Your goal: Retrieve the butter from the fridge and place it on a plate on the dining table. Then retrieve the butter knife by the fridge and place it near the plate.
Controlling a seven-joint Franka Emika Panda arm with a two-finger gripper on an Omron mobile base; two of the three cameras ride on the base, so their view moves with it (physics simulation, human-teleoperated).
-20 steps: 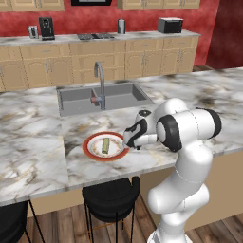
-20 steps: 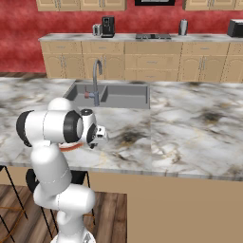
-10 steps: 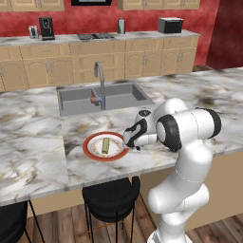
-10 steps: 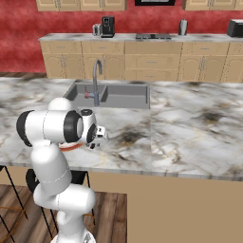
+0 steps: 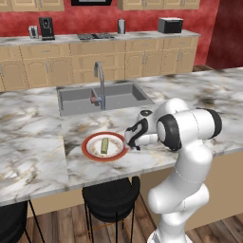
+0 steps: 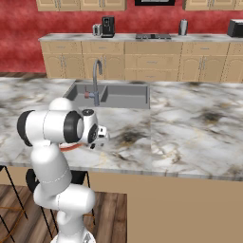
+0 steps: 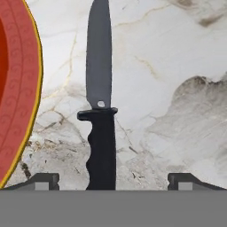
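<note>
While fingers: both dark tips of the gripper [image 7: 113, 179] stand wide apart.
Knife: slim black butter knife [image 7: 100, 111] lies between them, untouched.
Plate: red-orange rimmed round plate [image 7: 20, 88] sits beyond the left tip.

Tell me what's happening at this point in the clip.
The white arm's hand hangs low over the dining table, its fingers spread wide. Between them the butter knife lies flat on the marble, gripped by nothing, just beside the plate and clear of its rim. The butter sits on the plate. Judging by how things lie, both items look delivered.
</note>
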